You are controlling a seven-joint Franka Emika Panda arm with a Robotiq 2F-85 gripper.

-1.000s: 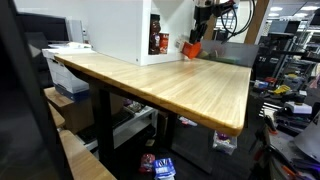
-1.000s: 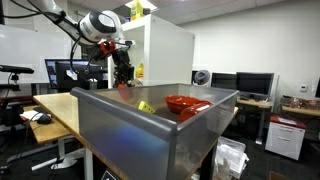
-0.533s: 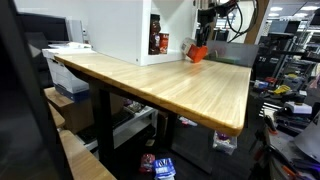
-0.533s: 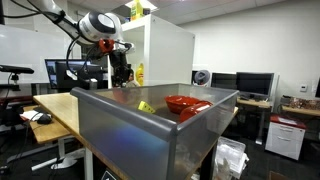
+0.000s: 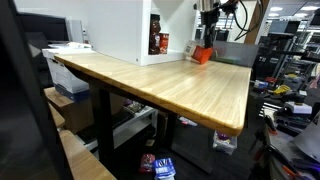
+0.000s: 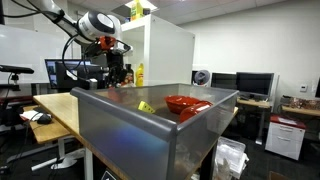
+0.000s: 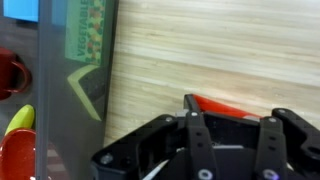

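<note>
The jaws are clenched on a red piece (image 7: 226,106). In the wrist view its flat edge shows between the two fingers, and in an exterior view the red piece (image 5: 203,55) hangs under them as an orange-red wedge.

Judging from that, the pick-up is done: the piece is in the grip, not lying loose. It is outside the bin (image 6: 120,135), near the bin's wall but apart from it, and low over the worktop (image 5: 170,85). Whether its underside touches the wood I cannot tell. In the exterior view from behind the bin, the bin's wall hides the lowest part of the piece.

As things lie, two steps are not done: the piece has not been let go, and it is not among the things in the bin.

Inside the bin lie a red bowl (image 6: 186,103) and, beside it toward the jaws, a yellow thing (image 6: 146,106). The wrist view also catches a red cup (image 7: 8,73) at the picture's edge, on the bin's side of the wall. A green box (image 7: 88,28) with printed letters shows at the bin's wall. I cannot tell whether it is inside the bin, behind it, or only mirrored in the wall.

Past the bin, on the same side as the jaws, a white cabinet (image 6: 165,55) stands on the worktop. The arm (image 6: 95,25) reaches down in front of it.
</note>
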